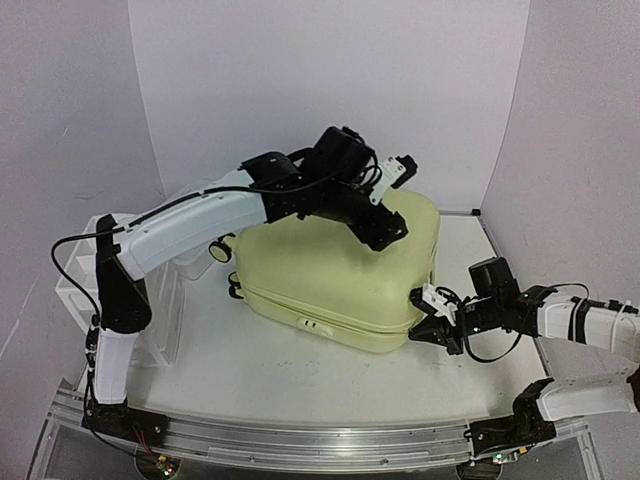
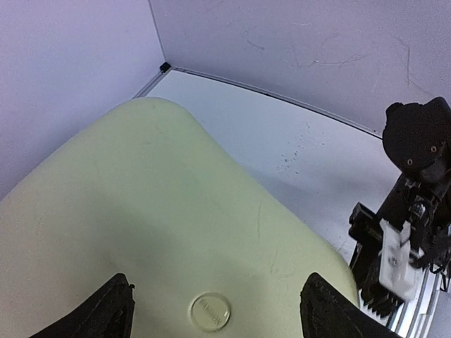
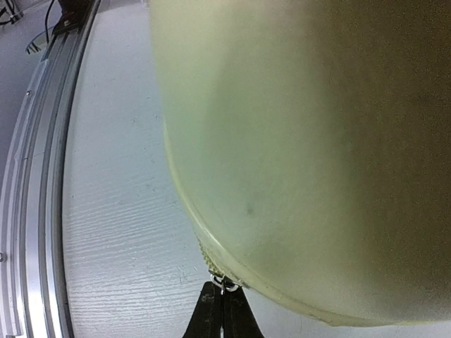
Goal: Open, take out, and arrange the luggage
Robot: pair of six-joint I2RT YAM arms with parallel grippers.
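The luggage, a pale yellow hard-shell suitcase, lies flat and closed in the middle of the table. My left gripper hovers over its far right top, open, fingers wide apart with only the shell and a round badge between them. My right gripper is at the near right corner, shut on the small metal zipper pull at the seam. In the right wrist view the fingertips press together just below the shell.
Two black-and-cream wheels stick out at the suitcase's left end. White and clear plastic bins stand at the left edge of the table. An aluminium rail runs along the near edge. White walls close in the back and sides.
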